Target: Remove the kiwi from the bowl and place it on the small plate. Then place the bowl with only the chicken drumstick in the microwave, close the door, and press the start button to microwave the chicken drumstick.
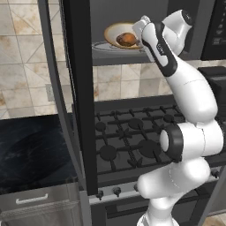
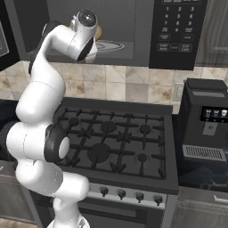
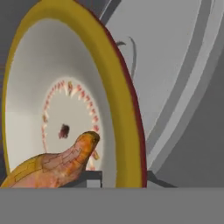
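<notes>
A tiled kitchen wall stood behind a black gas stove (image 2: 111, 142). Above it, the microwave (image 1: 145, 31) gaped with its door (image 1: 75, 97) swung wide. Inside, on the glass turntable (image 2: 109, 46), sat the bowl (image 3: 118, 100), its rim pinched by the end effector (image 3: 116, 178). The chicken drumstick (image 3: 52, 166) lay in the bowl just beside the end effector.

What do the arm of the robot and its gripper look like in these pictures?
The arm is made of smooth, rounded, glossy white segments with dark, almost black bands at the joints. One link near the wrist carries a long black panel. No cables can be seen. The gripper shows two small dark grey finger tips.
</notes>
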Available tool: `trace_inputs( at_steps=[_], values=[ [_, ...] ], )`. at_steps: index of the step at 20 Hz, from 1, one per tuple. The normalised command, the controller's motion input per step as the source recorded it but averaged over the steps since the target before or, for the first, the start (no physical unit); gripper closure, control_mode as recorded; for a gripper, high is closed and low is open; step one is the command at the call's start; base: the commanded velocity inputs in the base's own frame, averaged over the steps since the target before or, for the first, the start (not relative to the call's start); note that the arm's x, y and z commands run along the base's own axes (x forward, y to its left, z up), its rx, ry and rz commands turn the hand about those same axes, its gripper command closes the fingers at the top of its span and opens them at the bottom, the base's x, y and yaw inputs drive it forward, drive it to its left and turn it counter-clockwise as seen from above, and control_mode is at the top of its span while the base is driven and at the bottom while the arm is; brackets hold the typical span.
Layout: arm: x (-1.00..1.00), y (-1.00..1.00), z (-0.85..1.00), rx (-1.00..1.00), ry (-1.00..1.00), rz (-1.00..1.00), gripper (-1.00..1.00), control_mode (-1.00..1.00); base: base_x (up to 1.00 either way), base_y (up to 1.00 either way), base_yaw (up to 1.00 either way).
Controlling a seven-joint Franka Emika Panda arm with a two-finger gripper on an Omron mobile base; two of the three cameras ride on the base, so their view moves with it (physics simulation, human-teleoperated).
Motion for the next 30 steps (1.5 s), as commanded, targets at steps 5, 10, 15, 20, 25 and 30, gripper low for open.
trace_inputs(
  at_steps=[5, 10, 15, 20, 25, 30],
  values=[
    [0.42, 0.0, -0.07, 0.0, 0.0, 0.07, 1.0, -1.0, 0.0, 0.0, 0.0],
    [0.08, 0.0, -0.19, 0.0, 0.0, 0.02, 1.0, -1.0, 0.0, 0.0, 0.0],
    [0.0, 0.0, -0.1, 0.0, -0.07, 0.0, -1.0, -1.0, 0.0, 0.0, 0.0],
    [0.0, 0.0, 0.0, 0.0, -0.14, 0.0, -1.0, -1.0, 0.0, 0.0, 0.0],
    [-0.04, 0.0, 0.01, 0.0, -0.18, 0.0, -1.0, -1.0, 0.0, 0.0, 0.0],
    [-0.66, 0.0, 0.07, 0.0, -0.28, 0.0, -1.0, -1.0, 0.0, 0.0, 0.0]
  ],
)
